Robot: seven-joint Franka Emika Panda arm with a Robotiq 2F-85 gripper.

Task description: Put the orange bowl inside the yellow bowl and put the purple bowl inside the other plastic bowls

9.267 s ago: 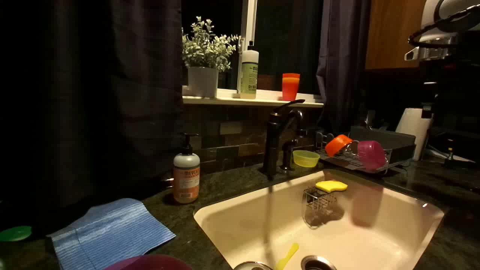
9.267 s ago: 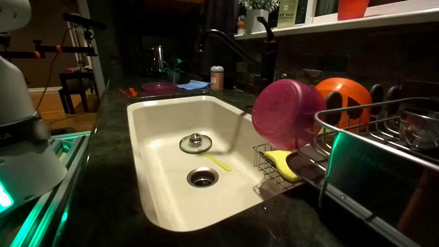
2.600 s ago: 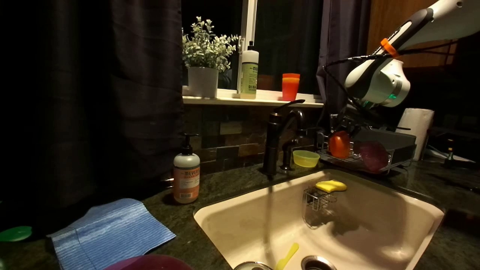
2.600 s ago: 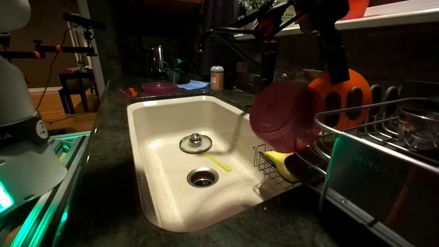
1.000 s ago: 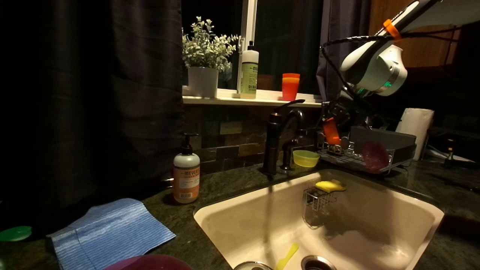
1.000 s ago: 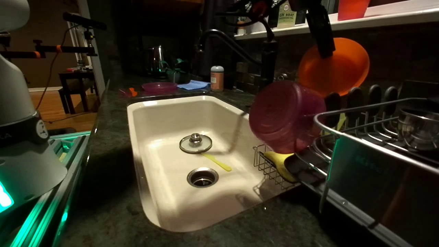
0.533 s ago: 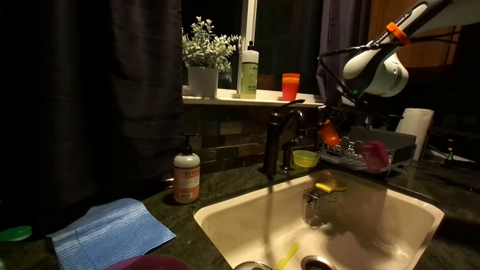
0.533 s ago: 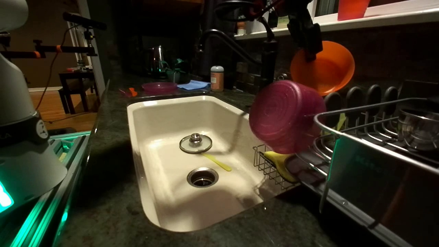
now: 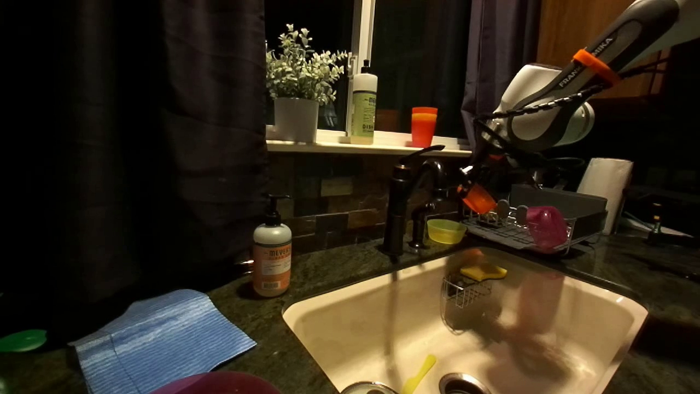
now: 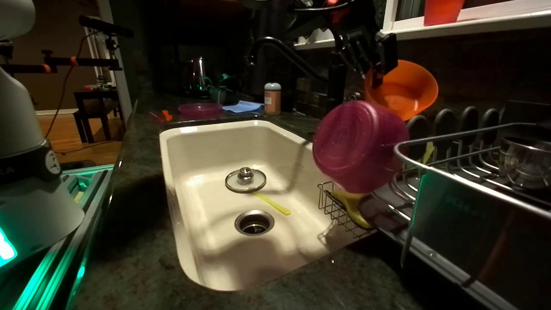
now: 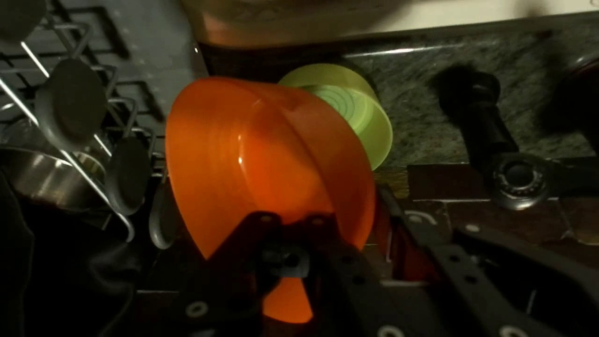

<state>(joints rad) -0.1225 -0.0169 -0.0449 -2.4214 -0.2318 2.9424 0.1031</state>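
Observation:
My gripper [image 10: 378, 77] is shut on the rim of the orange bowl [image 10: 409, 88], which hangs tilted in the air with its opening partly facing that exterior view's camera. The wrist view shows the orange bowl [image 11: 271, 154] large, covering part of the yellow bowl [image 11: 346, 100] below it. On the counter between faucet and dish rack, the yellow bowl [image 9: 446, 232] sits upright, a little left of and under the held orange bowl [image 9: 479, 200] in that exterior view. Tipped on its side at the rack's sink-side end is the purple bowl [image 10: 357, 146]; another exterior view shows the purple bowl [image 9: 547, 227] too.
The dark faucet [image 9: 399, 208] rises beside the yellow bowl, with a side sprayer [image 11: 491, 121] near it. Upright tines [image 11: 75, 103] and a metal pot [image 10: 525, 161] are in the rack. A wire caddy [image 9: 465, 290] with a yellow sponge [image 9: 484, 272] hangs in the sink [image 10: 206, 146].
The orange bowl, first resting in the rack, was gripped and lifted clear. Over the last second it has moved toward the faucet, sunk slightly and tilted further. The yellow and purple bowls stay put.

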